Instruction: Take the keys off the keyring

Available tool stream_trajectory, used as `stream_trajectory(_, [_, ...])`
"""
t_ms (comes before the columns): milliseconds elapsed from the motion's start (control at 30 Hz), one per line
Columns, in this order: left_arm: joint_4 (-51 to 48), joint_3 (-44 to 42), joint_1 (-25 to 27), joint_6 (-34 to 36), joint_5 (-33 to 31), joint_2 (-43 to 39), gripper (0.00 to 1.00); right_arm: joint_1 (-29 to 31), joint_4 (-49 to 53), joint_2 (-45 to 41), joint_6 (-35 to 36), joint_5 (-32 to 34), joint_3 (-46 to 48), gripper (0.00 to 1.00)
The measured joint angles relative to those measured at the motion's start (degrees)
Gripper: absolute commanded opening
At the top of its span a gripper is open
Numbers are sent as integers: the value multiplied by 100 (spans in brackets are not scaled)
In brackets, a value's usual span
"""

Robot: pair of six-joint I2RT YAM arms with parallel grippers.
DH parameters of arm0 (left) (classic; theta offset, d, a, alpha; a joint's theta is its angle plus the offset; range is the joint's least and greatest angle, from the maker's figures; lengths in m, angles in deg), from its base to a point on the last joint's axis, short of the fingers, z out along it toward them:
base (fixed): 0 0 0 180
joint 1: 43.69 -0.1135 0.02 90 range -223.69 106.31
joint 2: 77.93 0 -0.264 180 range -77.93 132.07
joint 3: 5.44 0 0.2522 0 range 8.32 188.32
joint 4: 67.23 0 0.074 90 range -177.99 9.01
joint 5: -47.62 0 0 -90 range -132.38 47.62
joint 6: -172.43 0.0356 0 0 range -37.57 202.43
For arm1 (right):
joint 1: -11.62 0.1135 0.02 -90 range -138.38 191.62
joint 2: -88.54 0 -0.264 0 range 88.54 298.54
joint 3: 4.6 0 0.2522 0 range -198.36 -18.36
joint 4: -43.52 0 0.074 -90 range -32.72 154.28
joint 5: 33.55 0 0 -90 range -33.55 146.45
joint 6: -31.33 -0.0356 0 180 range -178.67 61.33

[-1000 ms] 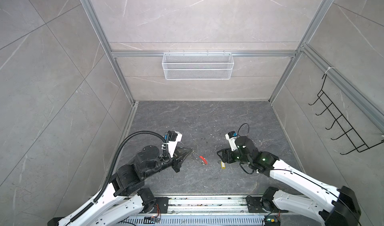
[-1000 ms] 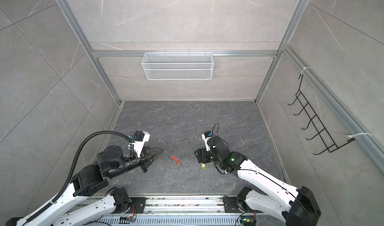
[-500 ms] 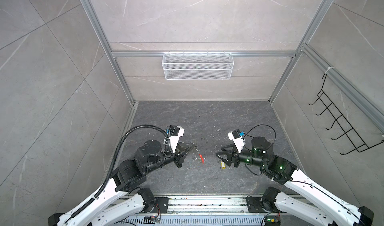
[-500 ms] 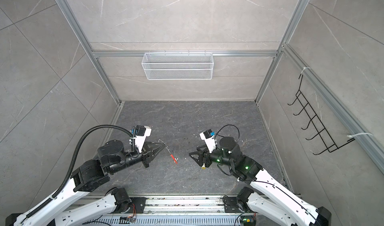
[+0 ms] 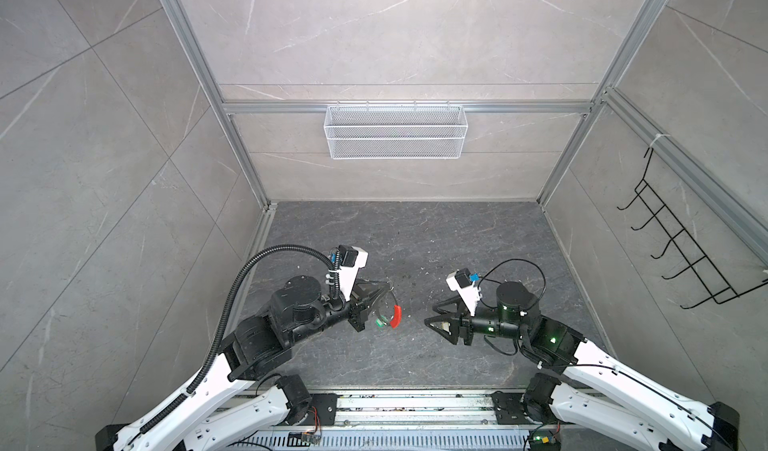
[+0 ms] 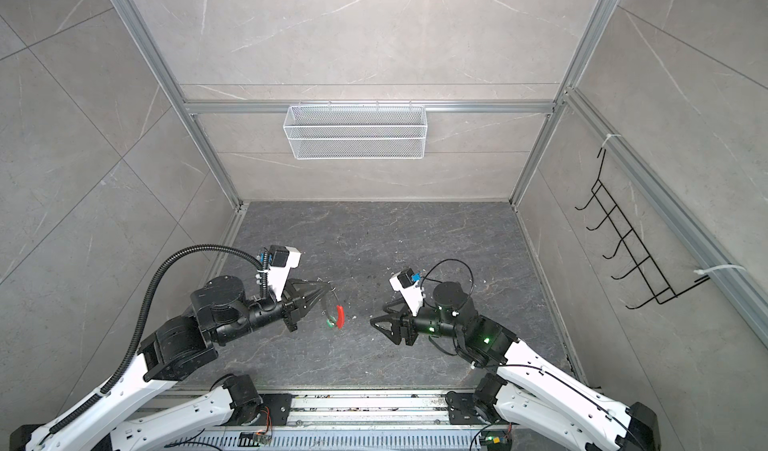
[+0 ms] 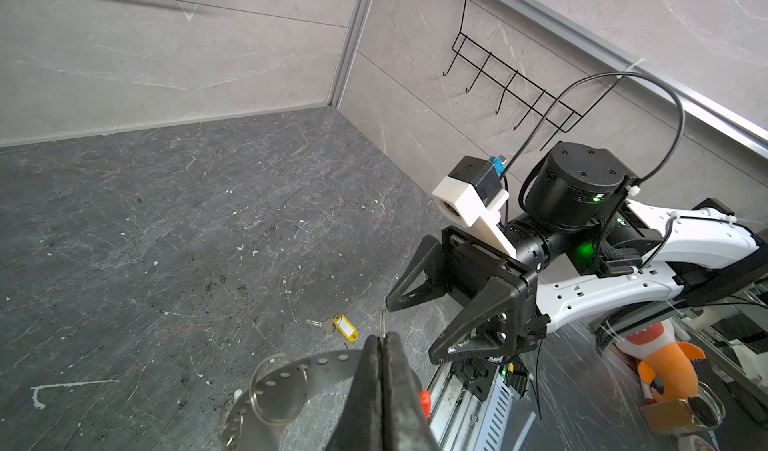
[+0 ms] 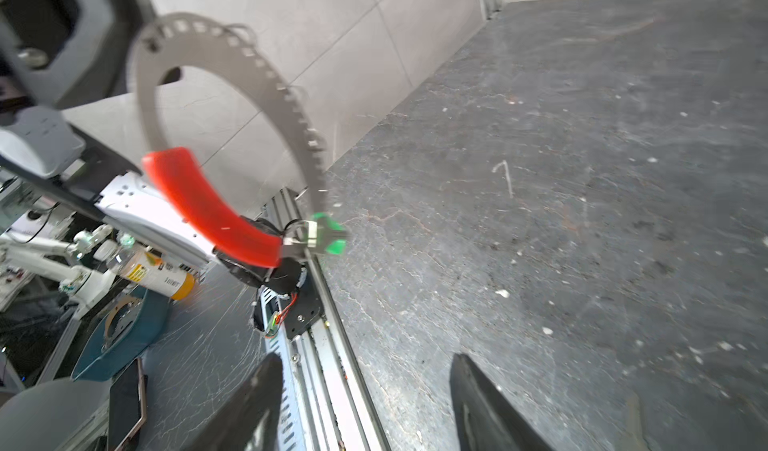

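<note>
Near the front edge of the dark stone floor, the left gripper, clamped tight on the keyring bearing the green-tagged key, faces the right gripper, wide open and empty, with the yellow-tagged key lying below; a wire basket and hook rack hang on tiled walls.

keyring: grey, red-sleeved, held aloft | green-tag key: hung at its 6 o'clock | yellow-tag key: laid loose at 3 o'clock
</note>
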Motion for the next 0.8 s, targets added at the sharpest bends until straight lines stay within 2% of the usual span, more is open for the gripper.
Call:
stream_trajectory(267, [22,-2,0,-133,-39,151,0,839,-103,339,295,459,-511,67])
stream_trajectory(567, [59,-2,0,-216,-24,203,0,1119,-225,1209,450,1045,-1040,65])
stream_trajectory(633, [92,-2,0,-223,-15,227,0,1123,-232,1364,452,1172,-1156,60])
stream_trajectory(700, [105,-7,0,-232,-9,249,0,1123,-245,1447,448,1268,-1200,51])
stream_trajectory(800, [109,-33,0,-243,-4,247,0,1123,-245,1521,422,1379,-1215,29])
